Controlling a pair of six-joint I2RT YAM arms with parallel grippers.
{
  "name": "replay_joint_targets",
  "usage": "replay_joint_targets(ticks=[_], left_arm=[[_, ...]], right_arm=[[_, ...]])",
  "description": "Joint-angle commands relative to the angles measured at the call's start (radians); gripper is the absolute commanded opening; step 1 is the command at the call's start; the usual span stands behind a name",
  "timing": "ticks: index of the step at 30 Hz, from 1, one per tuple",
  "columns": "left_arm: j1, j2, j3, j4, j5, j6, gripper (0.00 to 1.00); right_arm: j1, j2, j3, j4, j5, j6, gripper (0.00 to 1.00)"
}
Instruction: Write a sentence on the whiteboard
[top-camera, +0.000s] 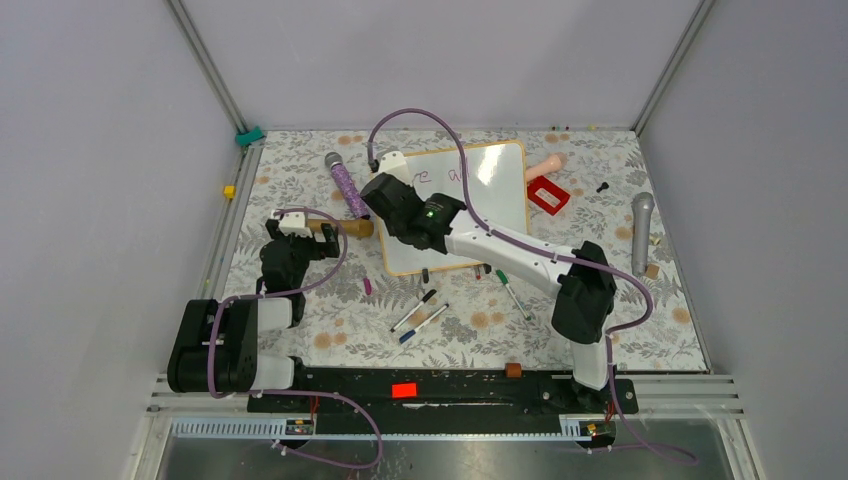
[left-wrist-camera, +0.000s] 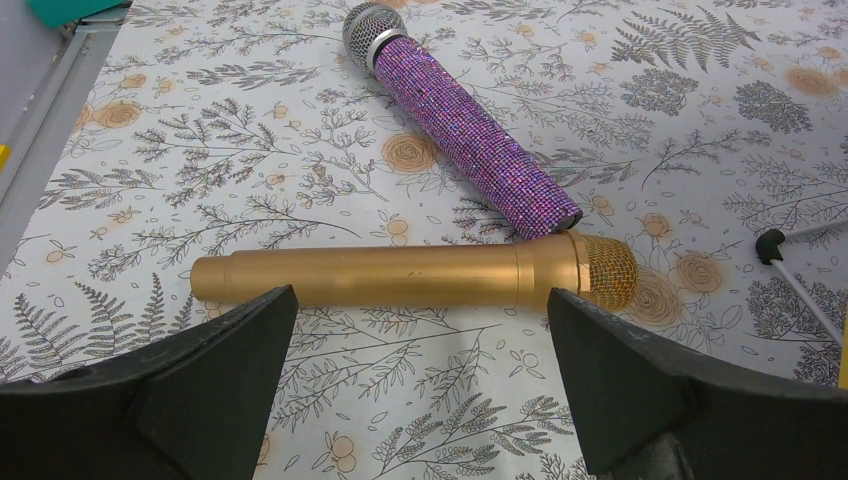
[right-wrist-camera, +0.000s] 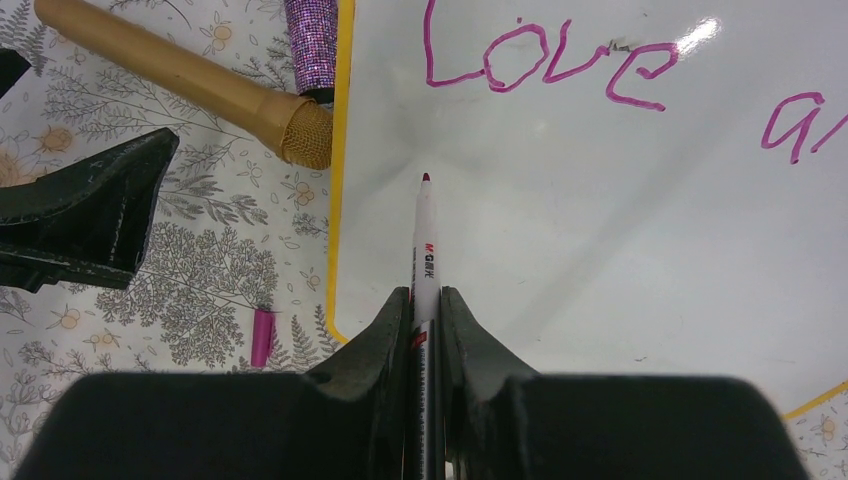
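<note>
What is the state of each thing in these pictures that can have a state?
left end effector: open, holding nothing.
right end effector: shut on the marker.
marker: uncapped, tip over the whiteboard; contact unclear.
whiteboard: lying flat, partly written on.
sentence: unfinished, "Love" plus the start of a second word.
gold microphone: lying on its side.
purple microphone: lying on its side.
pink cap: loose, beside the whiteboard.

The black right gripper (right-wrist-camera: 427, 302) holds a white, red-tipped marker (right-wrist-camera: 426, 240); ahead of it, the sentence (right-wrist-camera: 545, 70) is purplish-pink on the white whiteboard (right-wrist-camera: 600, 250); at its left, a gold microphone (right-wrist-camera: 190, 80).
</note>
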Motion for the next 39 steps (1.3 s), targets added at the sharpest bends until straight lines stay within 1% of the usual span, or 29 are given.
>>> replay_joint_targets(ticks=[1, 26, 39], left_arm=[[-0.002, -0.011, 0.005, 0.06, 0.019, 0.016, 0.99], [-0.002, -0.011, 0.005, 0.06, 0.019, 0.016, 0.99], [-0.002, -0.011, 0.005, 0.06, 0.018, 0.016, 0.99]], right_arm=[[-0.004, 0.008, 0.044, -0.017, 0.029, 0.01, 0.0], [-0.042, 0.025, 0.048, -0.033, -0.009, 0.026, 0.0], [-0.05, 0.052, 0.088, -0.058, -0.024, 0.024, 0.0]])
